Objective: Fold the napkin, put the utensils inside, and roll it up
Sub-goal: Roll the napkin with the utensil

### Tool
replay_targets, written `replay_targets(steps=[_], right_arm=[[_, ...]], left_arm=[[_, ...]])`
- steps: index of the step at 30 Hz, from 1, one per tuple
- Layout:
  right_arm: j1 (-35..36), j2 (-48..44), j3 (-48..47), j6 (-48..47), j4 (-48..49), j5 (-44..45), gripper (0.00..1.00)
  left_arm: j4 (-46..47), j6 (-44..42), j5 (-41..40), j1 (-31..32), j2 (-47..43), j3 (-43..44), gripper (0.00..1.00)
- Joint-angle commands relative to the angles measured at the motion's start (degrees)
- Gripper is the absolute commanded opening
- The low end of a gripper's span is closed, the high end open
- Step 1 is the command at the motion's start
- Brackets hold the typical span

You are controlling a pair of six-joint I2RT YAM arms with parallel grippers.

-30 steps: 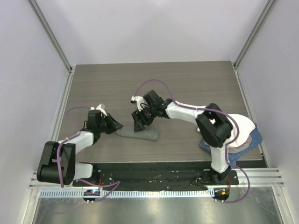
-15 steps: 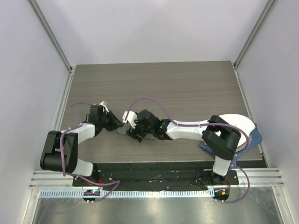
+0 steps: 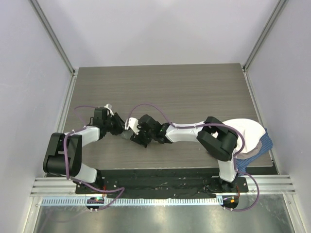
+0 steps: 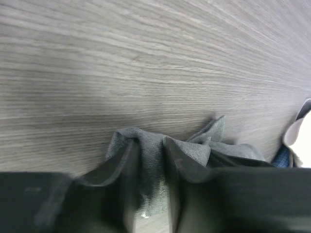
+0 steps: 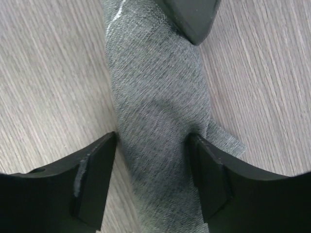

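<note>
The grey-green napkin lies rolled into a narrow bundle on the near-left part of the table. My left gripper is at the roll's left end. In the left wrist view a fold of napkin fills the narrow gap of that gripper and drapes over both fingertips. My right gripper straddles the roll just to the right. In the right wrist view it stands wide, its pads against both sides of the napkin. The utensils are hidden.
A cream-white cloth lies over a blue checked cloth at the table's right near corner. Metal frame posts run along both side edges. The left gripper's dark fingertip shows at the top of the right wrist view.
My right gripper came down from above the roll onto it. My left gripper stayed at the roll's left end, and its fingers have parted slightly.
</note>
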State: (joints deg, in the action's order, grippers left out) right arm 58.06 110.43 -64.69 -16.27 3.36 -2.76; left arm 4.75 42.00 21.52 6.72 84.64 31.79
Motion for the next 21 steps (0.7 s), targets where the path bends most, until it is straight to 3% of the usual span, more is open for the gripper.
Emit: replay_targets(steps=[1,5,8,15,21], right_arm=[[-2.3,1.9,-4.6,1.8,-7.4,-5.4,0.65],[-5.0,3.4,-7.3,5.2,-11.8,-11.5,0.52],[-7.1,4.4,-9.6,6.9,-15.3,-16.9,0.45],[-12.1,7.5,-14.3,14.2,-20.3,-33.9,0.38],[-16.0,11.8,-17.6,19.2,-21.8,-43.5,0.38]], left_arm=[[1.8,-0.9,-1.7,0.0,-0.2,0.5,0.4],[0.5,-1.3,-9.2,0.0,-3.9,-0.1,0.61],[0.5,-1.6,-11.7,0.0,-7.6,-1.3,0.68],[2.3,-2.9,-10.5,0.0,-14.6,-4.7,0.71],[4.9,-2.3,-5.6,0.1,-14.0,-7.9,0.7]])
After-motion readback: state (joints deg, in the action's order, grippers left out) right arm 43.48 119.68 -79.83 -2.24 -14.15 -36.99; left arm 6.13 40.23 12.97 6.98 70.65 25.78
